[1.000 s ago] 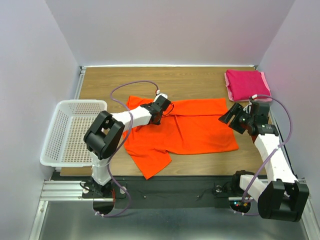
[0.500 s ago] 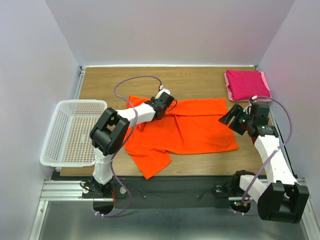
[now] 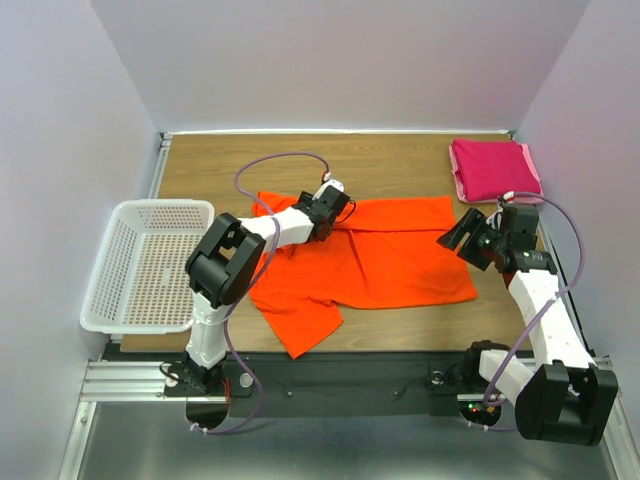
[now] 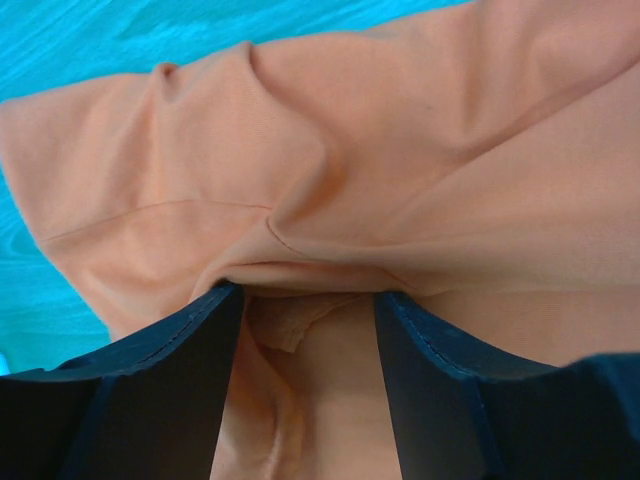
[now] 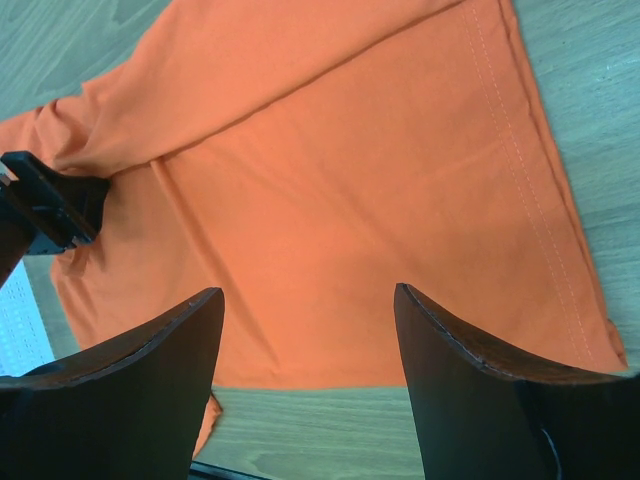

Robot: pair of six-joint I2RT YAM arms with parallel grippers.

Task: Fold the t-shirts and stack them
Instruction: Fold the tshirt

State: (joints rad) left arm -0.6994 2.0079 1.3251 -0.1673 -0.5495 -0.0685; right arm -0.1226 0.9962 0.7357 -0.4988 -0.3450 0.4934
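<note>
The orange t-shirt (image 3: 400,262) lies spread on the wooden table (image 3: 390,160), its top edge folded over and a sleeve trailing toward the near edge. My left gripper (image 3: 335,213) rests on the shirt's upper left part. In the left wrist view its jaws (image 4: 308,297) stand apart, open, with a loose ridge of orange cloth (image 4: 400,150) across their tips and cloth lying between them. The right gripper (image 3: 452,238) hovers open over the shirt's right side (image 5: 350,180), nothing between its fingers (image 5: 308,295). The magenta t-shirt (image 3: 492,168) sits folded at the far right corner.
A white lattice basket (image 3: 108,272) stands at the table's left edge. Walls close in on three sides. Bare wood shows behind the orange shirt and along its near edge (image 5: 330,440). The left arm's cable (image 3: 262,165) loops above the shirt.
The left gripper has slid a little toward the far side of the table and its jaws have spread apart. The right arm has stayed put.
</note>
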